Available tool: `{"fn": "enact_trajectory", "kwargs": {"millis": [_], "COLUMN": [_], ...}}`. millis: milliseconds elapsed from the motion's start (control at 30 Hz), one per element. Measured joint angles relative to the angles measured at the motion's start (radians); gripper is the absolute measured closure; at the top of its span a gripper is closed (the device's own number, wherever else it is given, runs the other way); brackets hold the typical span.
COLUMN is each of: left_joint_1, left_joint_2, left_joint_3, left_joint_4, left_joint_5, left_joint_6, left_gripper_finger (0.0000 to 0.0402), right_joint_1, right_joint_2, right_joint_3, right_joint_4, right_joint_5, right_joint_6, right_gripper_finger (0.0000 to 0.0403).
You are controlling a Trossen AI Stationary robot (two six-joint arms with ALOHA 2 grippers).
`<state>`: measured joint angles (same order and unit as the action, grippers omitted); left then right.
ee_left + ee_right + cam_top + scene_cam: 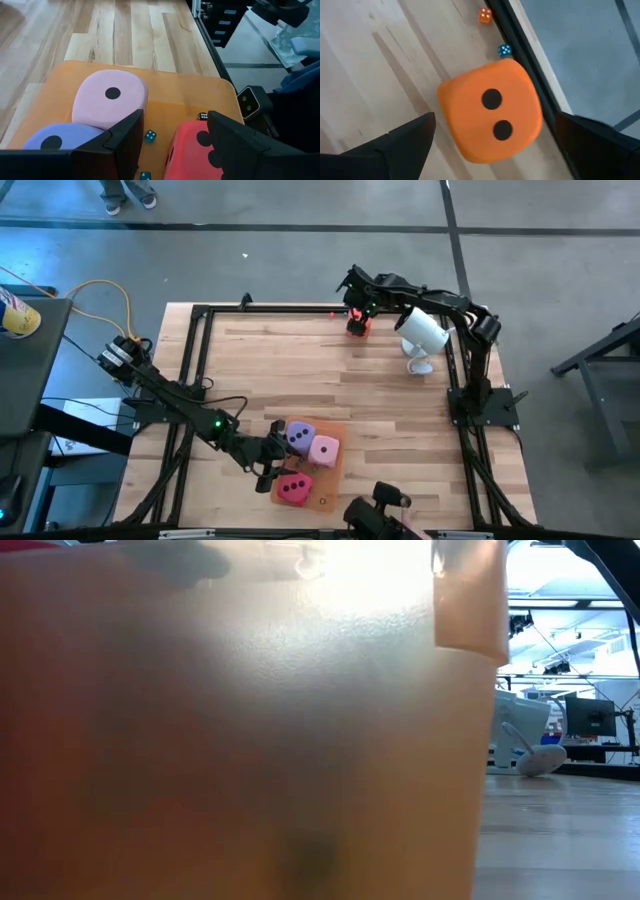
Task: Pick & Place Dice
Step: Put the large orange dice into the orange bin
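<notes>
Right gripper (490, 150), fingers spread wide, hovers over the orange die (490, 117); left gripper (172, 145), fingers apart, beside the red die (195, 150)

An orange mat (327, 488) lies on the wooden tabletop (300, 370); a white lamp (421, 335) stands near its far right corner.

We list one orange die (491, 118) on the wooden surface (380, 70), two dark pips up, between the right gripper's (495, 150) wide-apart fingers (400, 145). Near the black frame rail (530, 60): a tiny blue die (504, 50) and a tiny orange die (485, 15).
</notes>
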<state>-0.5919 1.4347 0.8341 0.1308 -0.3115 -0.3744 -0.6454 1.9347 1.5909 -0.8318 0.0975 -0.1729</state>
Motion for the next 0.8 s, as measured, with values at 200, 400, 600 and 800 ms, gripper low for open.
{"fn": "enact_trajectory", "kwargs": {"millis": [200,400,600,800], "left_joint_1": [0.002,0.021,0.038,0.040], "left_joint_2": [0.000,0.000,0.000,0.000], "left_joint_3": [0.000,0.000,0.000,0.000], "left_joint_4": [0.001,0.001,0.002,0.001], "left_joint_5": [-0.001,-0.002,-0.004,-0.004], "left_joint_6": [0.000,0.000,0.000,0.000], "left_gripper_finger": [0.0188,0.0188,0.0188,0.0188], "right_joint_1": [-0.023,-0.036,-0.042,-0.042], "right_joint_2": [0.003,0.032,0.034,0.034], "right_joint_3": [0.000,0.000,0.000,0.000], "right_joint_4": [0.009,0.015,0.016,-0.002], "right_joint_5": [-0.002,-0.013,-0.086,-0.096], "right_joint_6": [-0.104,-0.144,-0.172,-0.176], "right_gripper_finger": [0.0003,0.0003,0.0003,0.0003]}}
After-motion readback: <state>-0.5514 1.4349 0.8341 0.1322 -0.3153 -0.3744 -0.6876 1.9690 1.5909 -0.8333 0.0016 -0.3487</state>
